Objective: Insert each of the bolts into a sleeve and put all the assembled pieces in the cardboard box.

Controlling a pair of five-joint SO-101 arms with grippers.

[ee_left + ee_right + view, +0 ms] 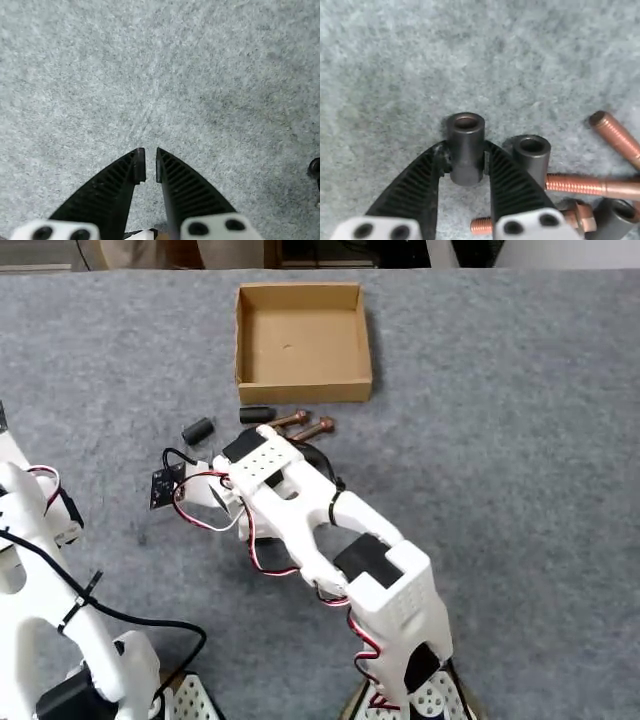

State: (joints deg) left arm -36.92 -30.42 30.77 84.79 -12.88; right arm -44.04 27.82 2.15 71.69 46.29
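Note:
My right gripper (465, 156) is shut on a dark metal sleeve (465, 135), which lies on its side on the grey felt. A second sleeve (532, 149) lies just beside it, and a third (616, 214) lies further off. Copper bolts (580, 185) (615, 136) lie around them. In the high view the right arm (300, 510) stretches to the parts in front of the cardboard box (300, 388), where two sleeves (198, 429) (257, 415) and two bolts (290, 420) (316, 428) show. My left gripper (146, 165) hangs slightly open over bare felt, holding nothing.
The box sits at the far middle of the grey felt table (520, 440), its inside bare. The left arm (30, 530) stands at the left edge. Red and black cables (215, 515) loop beside the right arm. Open felt lies to the right.

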